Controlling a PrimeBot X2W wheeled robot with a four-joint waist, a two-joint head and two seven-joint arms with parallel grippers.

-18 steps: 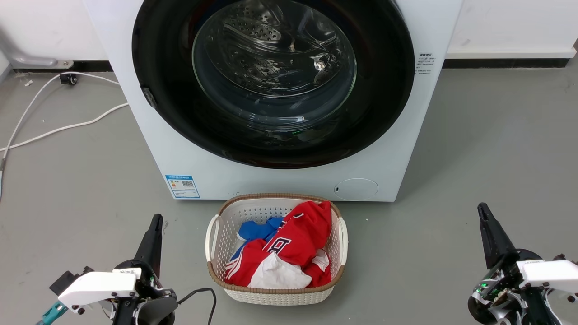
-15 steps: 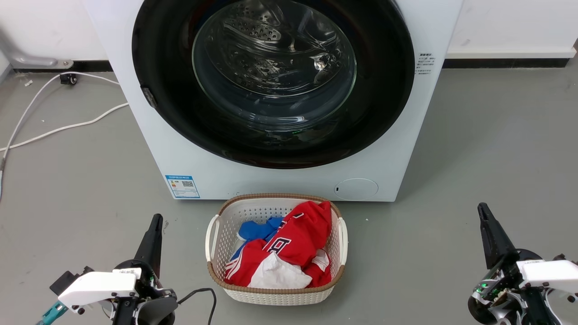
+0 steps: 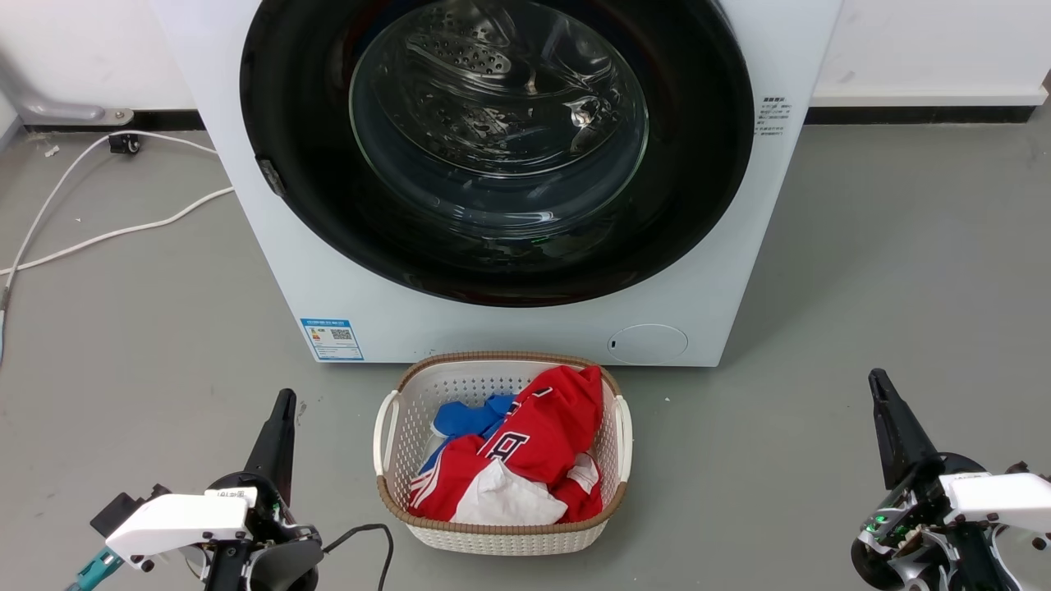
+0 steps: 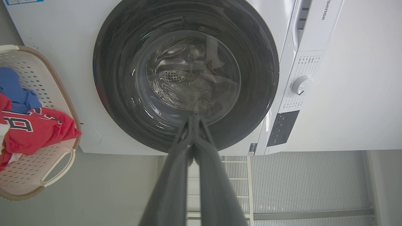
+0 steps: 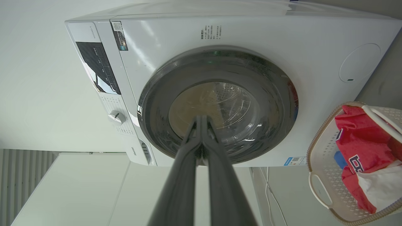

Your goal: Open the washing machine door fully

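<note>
Both claws hang low over the floor, well short of the machine: the left claw [image 3: 285, 400] and the right claw [image 3: 876, 379] each have their two dark fingers pressed together, holding nothing. In the wrist views the left claw [image 4: 193, 117] and the right claw [image 5: 201, 118] likewise show their tips meeting.

Ahead of them the washing machine door [image 3: 497, 148] lies closed, flat against the front of the washing machine [image 3: 328, 279], with the drum's perforated steel showing through its glass bowl.

On the floor [image 3: 862, 271] just in front of the machine's lower edge stands a white laundry basket [image 3: 501, 359] with a brown woven rim. It holds a red garment [image 3: 542, 435] with white block lettering, a blue piece [image 3: 468, 414] beneath it and a white cloth [image 3: 505, 501] at the near side.

A blue label sticker [image 3: 332, 338] sits at the front's lower left, its print too small to read, and a round hatch [image 3: 648, 343] at the lower right. Small print [image 3: 773, 115] by the door is also unreadable. On the top panel the brand name [image 4: 326, 9] reads "Hisense", near a white dial [image 4: 301, 85].

White cables [image 3: 98, 238] trail across the floor toward the wall.
</note>
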